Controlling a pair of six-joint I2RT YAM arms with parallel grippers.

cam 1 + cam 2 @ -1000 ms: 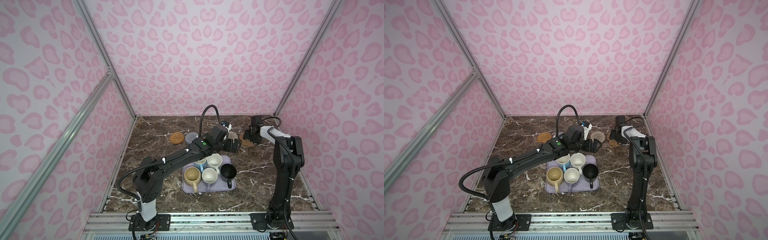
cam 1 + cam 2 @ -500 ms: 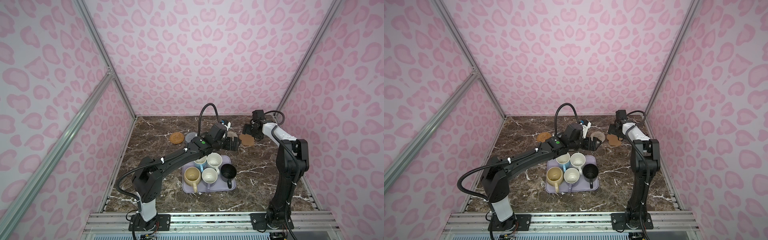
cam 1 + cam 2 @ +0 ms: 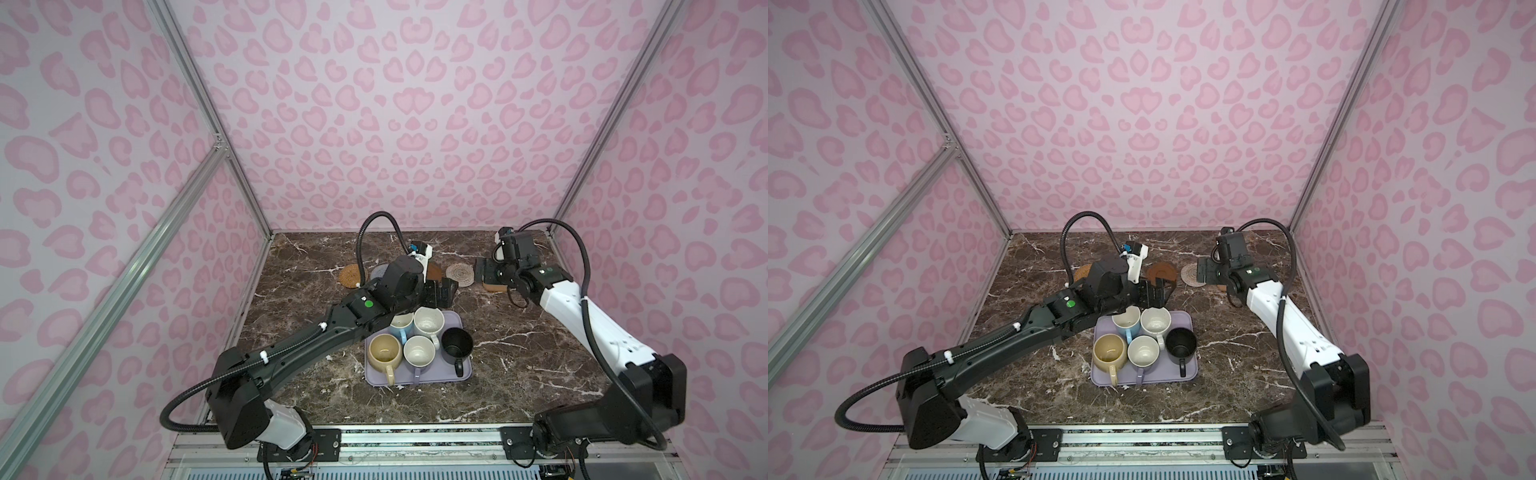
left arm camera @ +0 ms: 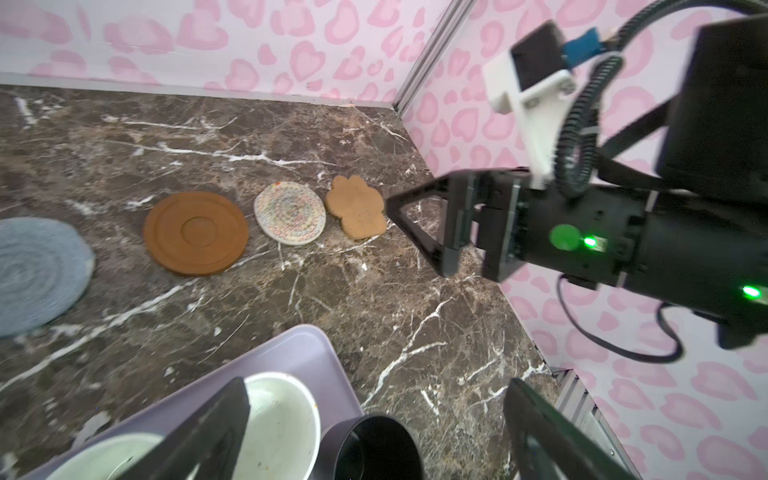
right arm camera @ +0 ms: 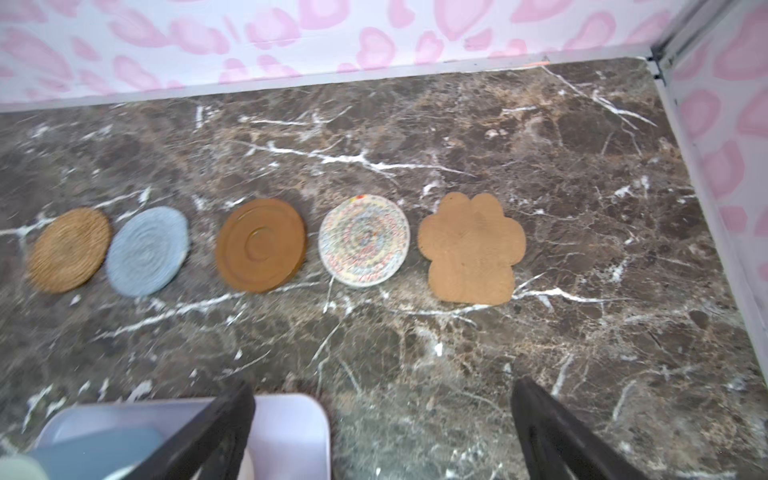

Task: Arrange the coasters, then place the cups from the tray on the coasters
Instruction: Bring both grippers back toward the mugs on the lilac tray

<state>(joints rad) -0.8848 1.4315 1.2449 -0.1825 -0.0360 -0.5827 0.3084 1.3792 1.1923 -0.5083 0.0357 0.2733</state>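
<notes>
Left to right along the back of the marble table (image 5: 582,208) lie an orange woven rattan disc (image 5: 68,249), grey-blue crocheted disc (image 5: 147,250), brown disc (image 5: 261,245), beige woven disc (image 5: 364,240) and tan paw-shaped cork piece (image 5: 471,249), toes toward the rear wall. On the pale lavender plastic tray (image 3: 440,376) in front, the pale yellow mug (image 3: 384,352), lavender mug (image 3: 419,351) and black mug (image 3: 456,345) point handles frontward. The left gripper (image 3: 441,291), spread, hangs over the tray's far edge, its arm seemingly hiding most of the grey-blue disc from above. The right gripper (image 5: 382,419), spread and empty, covers part of the paw piece.

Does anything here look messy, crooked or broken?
Nothing is broken or spilled. The only oddity: the orange coaster and grey-blue coaster sit crowded edge to edge, with a wider gap between them and the rest of the row.
</notes>
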